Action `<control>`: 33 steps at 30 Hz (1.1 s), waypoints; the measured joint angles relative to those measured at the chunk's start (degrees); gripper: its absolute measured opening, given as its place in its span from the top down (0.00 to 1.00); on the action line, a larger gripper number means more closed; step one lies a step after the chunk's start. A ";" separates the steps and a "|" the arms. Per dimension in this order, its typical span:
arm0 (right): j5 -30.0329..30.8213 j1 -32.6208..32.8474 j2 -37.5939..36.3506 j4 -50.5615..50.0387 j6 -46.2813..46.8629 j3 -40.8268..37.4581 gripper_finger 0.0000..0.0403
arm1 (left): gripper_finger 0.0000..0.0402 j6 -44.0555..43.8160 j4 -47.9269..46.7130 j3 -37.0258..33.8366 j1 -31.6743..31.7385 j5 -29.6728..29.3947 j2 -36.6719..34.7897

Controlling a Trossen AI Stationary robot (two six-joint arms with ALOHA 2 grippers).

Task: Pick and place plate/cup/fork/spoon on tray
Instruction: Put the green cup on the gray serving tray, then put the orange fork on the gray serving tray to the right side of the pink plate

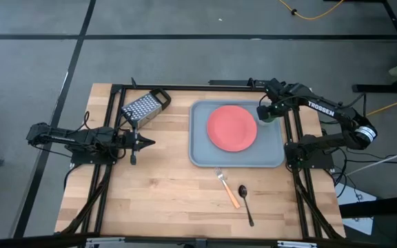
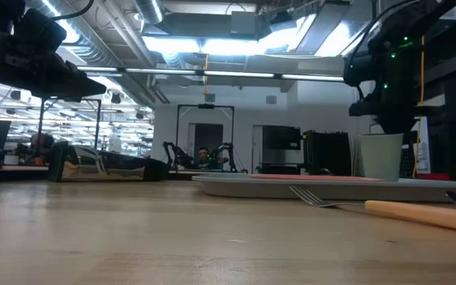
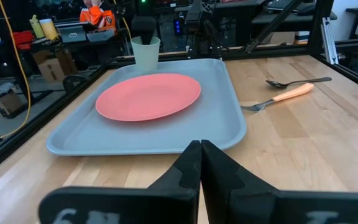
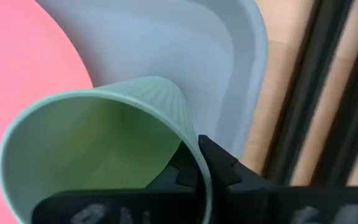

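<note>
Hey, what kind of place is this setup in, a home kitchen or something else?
Probably a robotics lab or workshop, not a kitchen: a wooden table in a black metal frame, exposed ceiling ducts with strip lights, and equipment racks beyond the grey tray.

Lighting: you get even, diffuse overhead light in the high view; the table (image 1: 164, 200) reads bright, with soft, short shadows.

Low view: you look into ceiling light panels (image 2: 212, 43) that glare white, so the arms above show as dark silhouettes. The near tabletop is blurred, and the fork (image 2: 386, 209) close to the lens is soft.

Left wrist view: evenly lit; the plate (image 3: 148, 96) is sharp, your own fingers (image 3: 194, 171) blurred.

Right wrist view: the cup (image 4: 98, 155) fills the lower left of the frame, soft and out of focus, brightly lit.
</note>
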 joint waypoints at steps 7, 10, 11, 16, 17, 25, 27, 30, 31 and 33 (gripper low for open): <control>1.07 -1.21 0.01 0.32 -1.69 -0.08 0.91 | 1.00 0.00 0.02 0.00 0.01 -0.02 0.00; 3.57 -1.19 0.01 0.25 -1.72 -0.08 0.90 | 1.00 0.00 0.02 0.00 0.01 0.00 0.00; 4.31 -1.16 0.01 0.26 -1.73 -0.08 0.90 | 1.00 0.00 0.01 0.00 0.00 -0.01 0.00; 4.76 -1.16 -0.21 0.01 -3.14 0.14 0.89 | 1.00 0.00 0.02 0.00 0.01 -0.02 0.00; 4.86 -1.16 -0.31 0.00 -3.14 0.46 0.89 | 1.00 0.00 0.02 0.00 0.01 -0.02 0.00; 5.02 -1.16 -2.29 -2.69 -4.32 6.91 0.89 | 1.00 0.00 0.02 0.00 0.02 -0.02 0.00; 5.06 -1.16 -2.30 -5.79 -4.73 9.73 0.89 | 1.00 0.00 0.02 0.00 0.01 -0.01 0.00; 6.39 -1.16 -2.30 -10.25 -4.65 13.93 0.89 | 1.00 0.00 0.02 0.00 0.02 -0.01 0.00; 6.45 -1.13 -2.30 -11.81 -4.44 15.36 0.89 | 1.00 0.00 0.02 0.00 0.00 -0.02 0.00; 5.70 -0.66 -2.30 -14.65 -3.75 18.23 0.89 | 1.00 0.00 0.02 0.00 0.01 -0.02 0.00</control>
